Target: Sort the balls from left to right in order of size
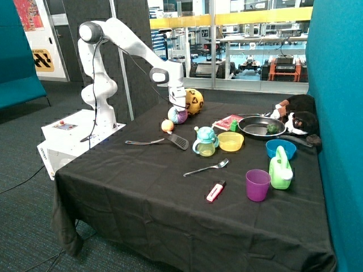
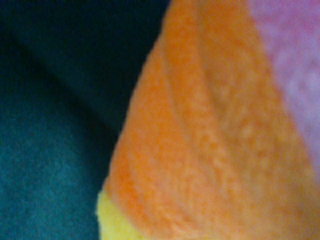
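Close to the outside camera, a red and white marker (image 1: 215, 191) lies on the black table (image 1: 147, 198), with a purple cup (image 1: 257, 185) and a green watering can (image 1: 281, 171) just beside it. Further back are a fork (image 1: 207, 168), a black spatula (image 1: 161, 140), a teal sippy cup (image 1: 205, 141), a yellow bowl (image 1: 231, 141), a blue bowl (image 1: 281, 148) and a frying pan (image 1: 261, 126) with a small green round thing in it. At the far end of the table sit the three balls in a row. The small orange-yellow ball (image 1: 167, 125) is touching the soft pink and teal ball (image 1: 178, 115), and the big yellow ball (image 1: 194, 101) with black marks is behind that one. The robot's gripper (image 1: 177, 106) is down right on top of the soft ball. Whether the gripper is wide or closed cannot be told. The wrist view is filled with fuzzy orange, pink and yellow cloth (image 2: 200, 140), very close up.
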### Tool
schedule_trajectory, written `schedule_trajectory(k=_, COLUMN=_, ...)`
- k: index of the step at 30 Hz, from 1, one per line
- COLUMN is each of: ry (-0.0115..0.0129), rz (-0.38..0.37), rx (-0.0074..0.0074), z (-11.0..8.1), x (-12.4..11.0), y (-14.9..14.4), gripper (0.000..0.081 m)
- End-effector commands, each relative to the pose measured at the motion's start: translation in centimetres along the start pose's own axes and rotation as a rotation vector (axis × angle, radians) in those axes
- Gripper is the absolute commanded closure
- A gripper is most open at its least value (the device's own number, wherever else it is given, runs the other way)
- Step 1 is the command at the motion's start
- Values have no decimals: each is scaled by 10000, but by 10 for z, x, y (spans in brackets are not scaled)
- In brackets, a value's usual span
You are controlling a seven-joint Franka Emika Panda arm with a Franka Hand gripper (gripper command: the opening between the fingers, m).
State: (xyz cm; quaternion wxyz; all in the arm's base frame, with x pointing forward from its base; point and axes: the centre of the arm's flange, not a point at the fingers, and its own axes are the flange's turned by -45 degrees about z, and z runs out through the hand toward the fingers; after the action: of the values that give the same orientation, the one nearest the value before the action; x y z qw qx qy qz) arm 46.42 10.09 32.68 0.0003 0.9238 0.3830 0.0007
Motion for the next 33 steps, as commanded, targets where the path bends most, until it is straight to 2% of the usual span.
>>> schedule_trajectory(k=1, ry=-12, rz=8, rx=11, z=0, x=3, y=7, gripper=652)
schedule_trajectory(k=5, ry=-12, rz=-14, rx=11, z=-2, x=4, y=10, gripper=525)
schedule_trajectory(k=9, ry=-12, rz=-7, rx=11, z=-3, x=5, y=12, gripper=477)
schedule_trajectory(k=10, ry=-12, rz=-10, rx=11, z=-3, x=6, y=12, gripper=285)
schedule_trajectory(k=11, ry=-12, rz=6, rx=11, z=-3, x=6, y=12, gripper=189)
schedule_trajectory(k=13, ry=-12, rz=12, rx=11, z=-2, x=6, y=12, gripper=119)
schedule_trajectory(k=22, ry=-12, rz=-52, rx=11, z=-1, x=5, y=8, gripper=100)
schedule_trajectory(k=27, ry=-12, rz=-63, rx=11, z=-2, x=5, y=5, gripper=35)
schedule_trajectory(k=33, ry=-12, rz=-83, rx=11, z=-5, x=5, y=4, gripper=4)
